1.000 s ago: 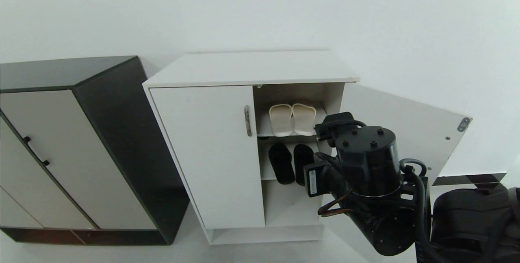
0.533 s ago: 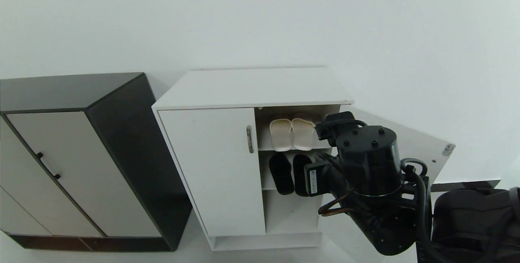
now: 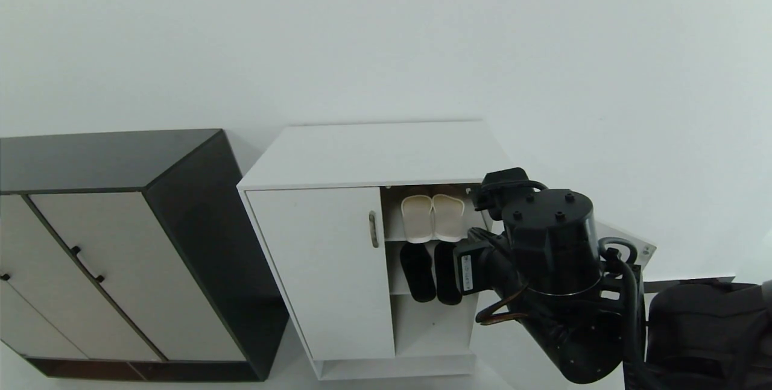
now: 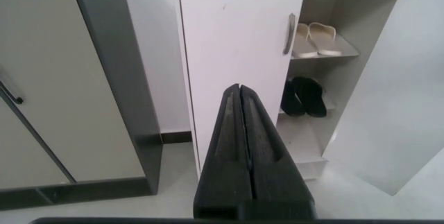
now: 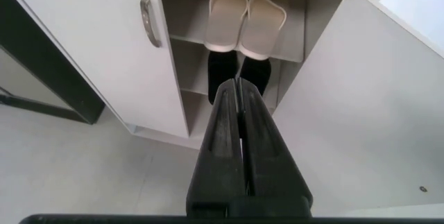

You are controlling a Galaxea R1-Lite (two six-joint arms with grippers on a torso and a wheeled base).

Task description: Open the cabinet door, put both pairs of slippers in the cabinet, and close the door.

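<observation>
White slippers [image 5: 246, 16] and black slippers [image 3: 431, 272] sit shelved in the white cabinet [image 3: 374, 155], whose open door [image 5: 361, 113] stands to the right of the nearer arm's empty, closed right gripper [image 5: 239, 89].

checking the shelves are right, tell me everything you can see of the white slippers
The white slippers are a cream, smooth, foam-like pair lying flat, side by side and touching, on the top shelf in the open right half of the white cabinet. The black slippers sit one shelf below. Nothing else touches them.
</observation>
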